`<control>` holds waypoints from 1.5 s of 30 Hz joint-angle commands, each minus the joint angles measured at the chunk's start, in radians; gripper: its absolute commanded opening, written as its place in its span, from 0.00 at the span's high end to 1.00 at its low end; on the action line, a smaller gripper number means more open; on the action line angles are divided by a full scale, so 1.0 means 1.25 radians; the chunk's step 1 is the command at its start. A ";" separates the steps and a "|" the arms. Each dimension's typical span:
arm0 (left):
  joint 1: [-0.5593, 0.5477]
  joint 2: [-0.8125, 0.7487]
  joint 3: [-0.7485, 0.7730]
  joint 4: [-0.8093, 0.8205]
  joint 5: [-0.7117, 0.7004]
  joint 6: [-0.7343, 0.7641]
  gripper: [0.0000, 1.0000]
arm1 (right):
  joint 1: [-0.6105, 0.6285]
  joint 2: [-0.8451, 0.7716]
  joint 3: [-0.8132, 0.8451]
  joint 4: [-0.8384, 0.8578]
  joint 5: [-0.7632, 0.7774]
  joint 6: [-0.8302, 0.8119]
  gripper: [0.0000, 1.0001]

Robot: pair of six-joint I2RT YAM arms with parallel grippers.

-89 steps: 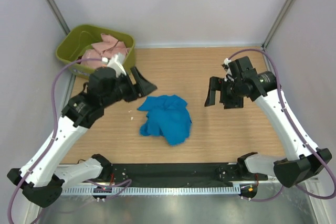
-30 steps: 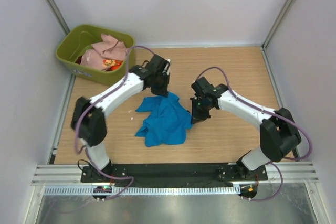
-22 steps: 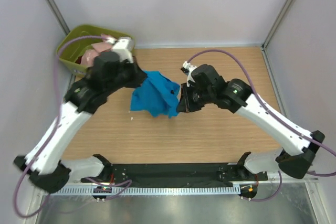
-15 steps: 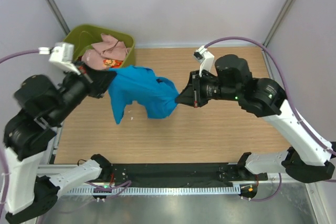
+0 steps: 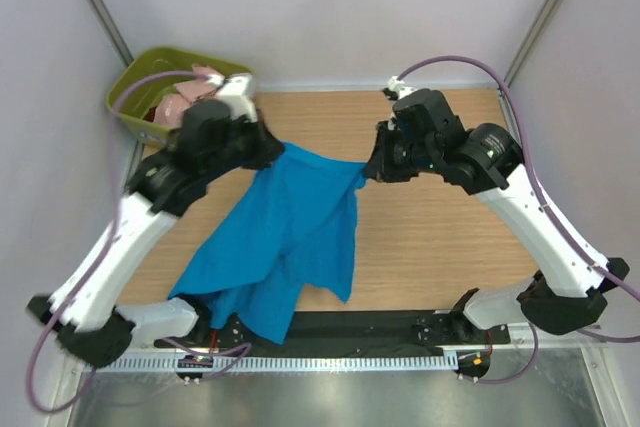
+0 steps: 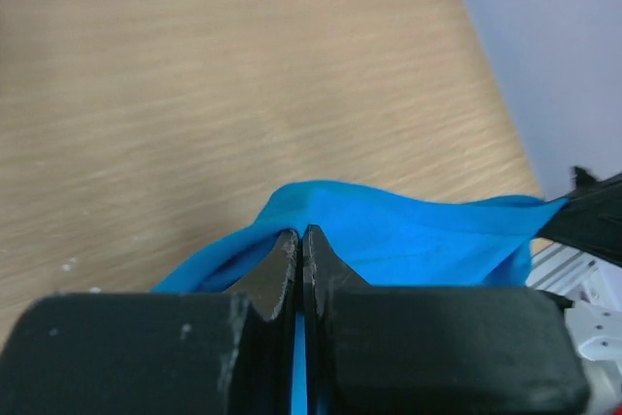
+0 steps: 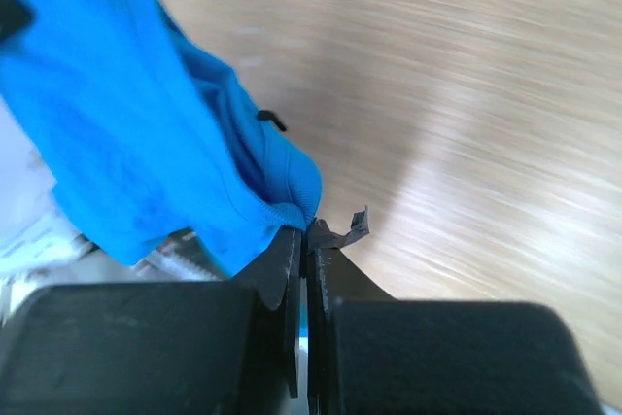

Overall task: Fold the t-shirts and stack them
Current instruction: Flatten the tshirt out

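A bright blue t-shirt (image 5: pixel 285 237) hangs stretched between both arms above the wooden table, its lower part draping past the near edge. My left gripper (image 5: pixel 278 150) is shut on one upper corner of it, and the cloth (image 6: pixel 408 235) bulges out from between the pressed jaws (image 6: pixel 301 238). My right gripper (image 5: pixel 368 169) is shut on the other upper corner, the shirt's hem (image 7: pixel 175 182) pinched at its tips (image 7: pixel 306 232). A pale pink t-shirt (image 5: pixel 190 107) lies in the tub at the back left; a red-orange patch beside it is mostly hidden by my left arm.
The olive-green tub (image 5: pixel 135 87) stands at the back left corner of the table (image 5: pixel 450 237). Grey walls close in on both sides and the back. A black rail (image 5: pixel 400 327) runs along the near edge between the arm bases.
Both arms lifted the blue shirt off the table. It has opened from a bunched lump into a spread sheet hanging toward the near edge.
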State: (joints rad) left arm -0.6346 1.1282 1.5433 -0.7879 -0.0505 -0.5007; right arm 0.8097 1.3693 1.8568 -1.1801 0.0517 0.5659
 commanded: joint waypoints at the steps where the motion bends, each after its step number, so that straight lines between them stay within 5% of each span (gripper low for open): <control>1: 0.001 0.183 -0.055 0.176 0.104 -0.031 0.99 | -0.180 -0.034 -0.114 -0.077 0.100 0.004 0.99; 4: -0.002 0.381 0.064 0.126 0.119 -0.024 0.75 | -0.314 -0.043 -0.247 -0.040 0.132 -0.029 0.99; 5: -0.002 0.430 0.115 0.085 0.085 -0.023 0.52 | -0.400 -0.034 -0.269 -0.029 0.143 -0.046 0.99; 9: 0.001 0.534 0.343 -0.148 -0.040 0.024 0.32 | -0.552 0.053 -0.333 0.036 0.134 -0.082 0.99; 11: 0.009 0.494 0.312 -0.162 -0.050 0.030 0.28 | -0.581 0.090 -0.333 0.053 0.163 -0.105 0.99; 15: 0.054 0.345 0.110 -0.139 -0.027 -0.008 0.29 | -0.627 0.206 -0.295 0.078 0.177 -0.138 0.96; 19: 0.151 0.233 -0.104 -0.127 0.017 -0.039 0.36 | -0.635 0.283 -0.238 0.048 0.197 -0.155 0.37; 22: 0.224 0.214 -0.194 -0.112 0.076 -0.046 0.48 | -0.601 0.253 -0.229 0.038 0.208 -0.153 0.20; 27: 0.250 0.286 -0.208 -0.051 0.104 -0.025 0.51 | -0.545 0.169 -0.268 0.003 0.134 -0.140 0.21; 32: 0.257 0.417 -0.203 -0.020 0.079 -0.007 0.67 | -0.503 0.066 -0.294 -0.012 0.058 -0.102 0.24; 45: 0.279 0.542 -0.236 0.072 0.058 -0.008 0.61 | -0.503 -0.055 -0.326 -0.049 0.018 -0.096 0.25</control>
State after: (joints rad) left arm -0.3012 1.7863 1.2541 -0.7429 0.0219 -0.5152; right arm 0.1848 1.3354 1.4464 -1.2224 0.0910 0.4324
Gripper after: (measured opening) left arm 0.397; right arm 0.756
